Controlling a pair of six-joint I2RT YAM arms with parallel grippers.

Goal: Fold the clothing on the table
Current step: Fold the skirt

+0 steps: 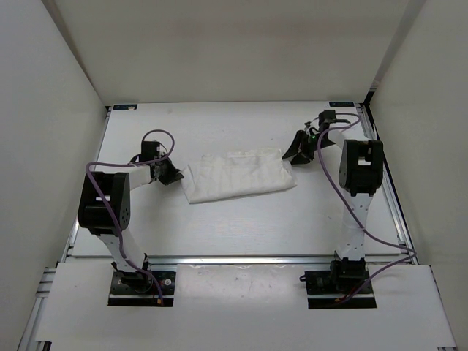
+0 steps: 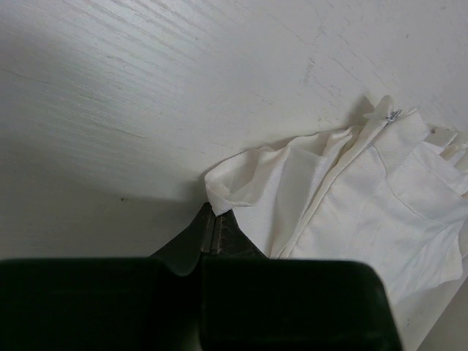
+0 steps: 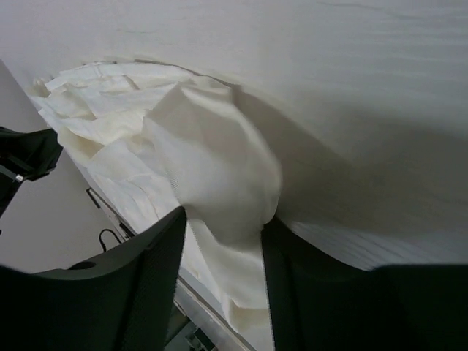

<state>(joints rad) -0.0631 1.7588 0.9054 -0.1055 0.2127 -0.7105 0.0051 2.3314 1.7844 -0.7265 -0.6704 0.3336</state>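
The clothing [image 1: 238, 174] lies as a folded white strip across the middle of the table [image 1: 241, 227]. My left gripper [image 1: 175, 175] is at its left end. In the left wrist view that gripper [image 2: 214, 212] is shut on a small corner of the clothing [image 2: 351, 212], with the banded edge running off to the right. My right gripper [image 1: 292, 157] is at the strip's right end. In the right wrist view its jaws [image 3: 225, 218] stand apart, with a bunched hump of the clothing [image 3: 212, 161] bulging up between the two fingers.
A metal rail [image 1: 241, 259] runs along the table's near edge, just ahead of both arm bases. Another rail [image 1: 395, 212] lines the right side. White walls close in on the left, back and right. Purple cables loop off both arms.
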